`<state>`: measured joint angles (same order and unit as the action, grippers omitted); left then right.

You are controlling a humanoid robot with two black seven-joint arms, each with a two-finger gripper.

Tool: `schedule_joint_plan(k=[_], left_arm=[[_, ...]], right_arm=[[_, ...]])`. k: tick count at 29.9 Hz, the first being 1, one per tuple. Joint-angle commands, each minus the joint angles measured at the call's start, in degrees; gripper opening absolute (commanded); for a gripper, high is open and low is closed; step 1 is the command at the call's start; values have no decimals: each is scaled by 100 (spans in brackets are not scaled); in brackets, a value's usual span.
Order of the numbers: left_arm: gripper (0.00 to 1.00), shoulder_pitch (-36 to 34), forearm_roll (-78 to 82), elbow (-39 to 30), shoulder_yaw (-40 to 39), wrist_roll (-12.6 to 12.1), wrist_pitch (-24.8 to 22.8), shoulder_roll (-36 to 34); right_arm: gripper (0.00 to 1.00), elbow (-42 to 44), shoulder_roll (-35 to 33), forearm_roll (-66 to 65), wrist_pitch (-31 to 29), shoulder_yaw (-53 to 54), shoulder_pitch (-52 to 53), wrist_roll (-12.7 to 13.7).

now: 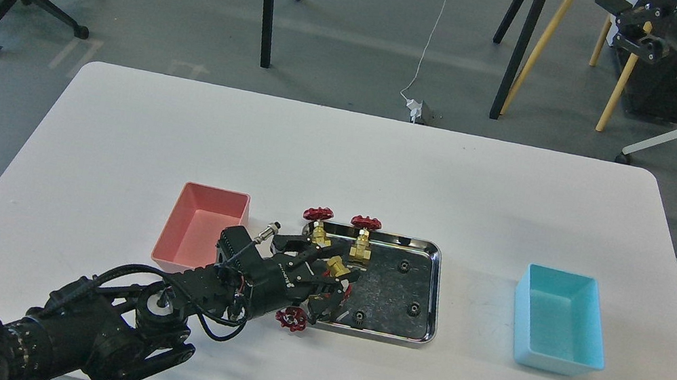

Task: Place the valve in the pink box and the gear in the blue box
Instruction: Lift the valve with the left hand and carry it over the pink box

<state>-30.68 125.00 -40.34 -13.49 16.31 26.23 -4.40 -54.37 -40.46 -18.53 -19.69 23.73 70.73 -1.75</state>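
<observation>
My left gripper (pixel 342 281) reaches over the left part of the steel tray (pixel 429 288). Its fingers are closed around a lying valve (pixel 336 264), whose red handwheel shows between them. Two more valves (pixel 317 222) (pixel 364 234) lie at the tray's back left. Another valve's red wheel (pixel 292 320) lies at the tray's front left corner, under my wrist. Three black gears (pixel 402 267) (pixel 412 308) (pixel 360 317) lie in the tray. The pink box (pixel 201 232) is left of the tray, the blue box (pixel 559 320) to the right; both hold nothing. My right gripper (pixel 624 21) is raised at the top right, off the table, fingers apart.
The white table (pixel 344 156) carries only the tray and the two boxes. My left forearm (pixel 119 311) crosses the front left, just in front of the pink box. Chairs, stand legs and cables are on the floor behind the table.
</observation>
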Motion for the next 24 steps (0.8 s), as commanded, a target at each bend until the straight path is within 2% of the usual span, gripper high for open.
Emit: schedule_joint_plan(k=[1, 6, 11, 19, 24], left_arm=[[35, -8, 0, -9, -39, -5, -4, -43], [37, -16, -28, -272, -206, 48, 49, -193], [37, 1, -257, -1044, -925, 30, 22, -456], [37, 176, -634, -2152, -1498, -40, -13, -2133], [37, 598, -679, -2276, -1498, -49, 22, -2943]], right_arm=[[99, 6, 3, -1, 1, -9, -15, -1], [99, 23, 29, -1, 18, 0, -33, 17], [99, 199, 38, -1, 27, 0, -59, 17], [99, 305, 134, -1, 45, 9, -33, 8], [99, 305, 152, -1, 45, 9, -33, 8]])
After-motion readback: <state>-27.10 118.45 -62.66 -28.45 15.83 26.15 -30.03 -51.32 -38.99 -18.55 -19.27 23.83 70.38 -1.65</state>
